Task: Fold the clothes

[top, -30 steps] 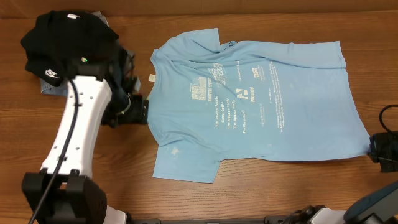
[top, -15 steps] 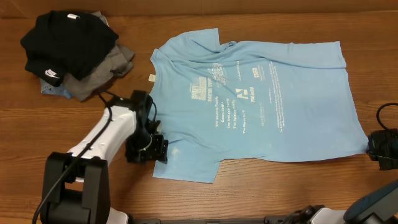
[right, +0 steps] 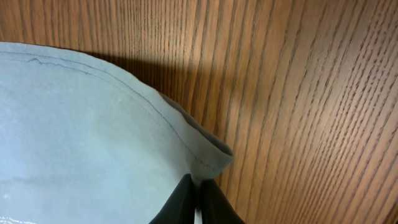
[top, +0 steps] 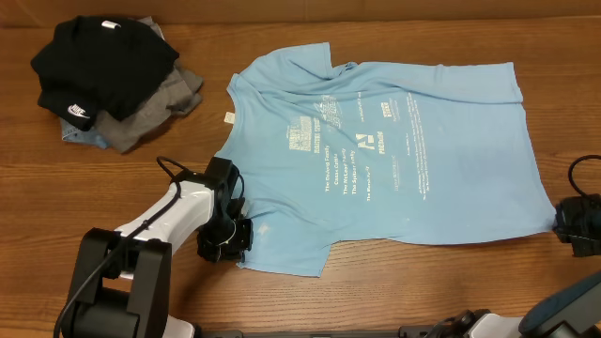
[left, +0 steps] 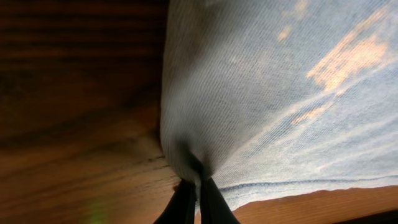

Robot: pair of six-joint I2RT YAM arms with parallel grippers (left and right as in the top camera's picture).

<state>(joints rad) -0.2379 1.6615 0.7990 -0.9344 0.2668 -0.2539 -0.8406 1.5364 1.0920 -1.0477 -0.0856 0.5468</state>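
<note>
The clothes, a light sky-blue t-shirt with white print, lie spread flat across the middle of the wooden table. My left gripper sits at the near left sleeve and is shut on its fabric; in the left wrist view the cloth bunches between the closed left gripper. My right gripper is at the table's right edge, shut on the shirt's near hem corner. The right wrist view shows that hem corner pinched in the closed right gripper.
A pile of other garments sits at the far left corner: a black garment with a white logo on top of a grey garment. Bare wooden table runs along the near side of the shirt.
My left arm swung from beside the garment pile toward me to the shirt's near left sleeve, and its gripper closed on the fabric. The right gripper stayed at the hem corner.
</note>
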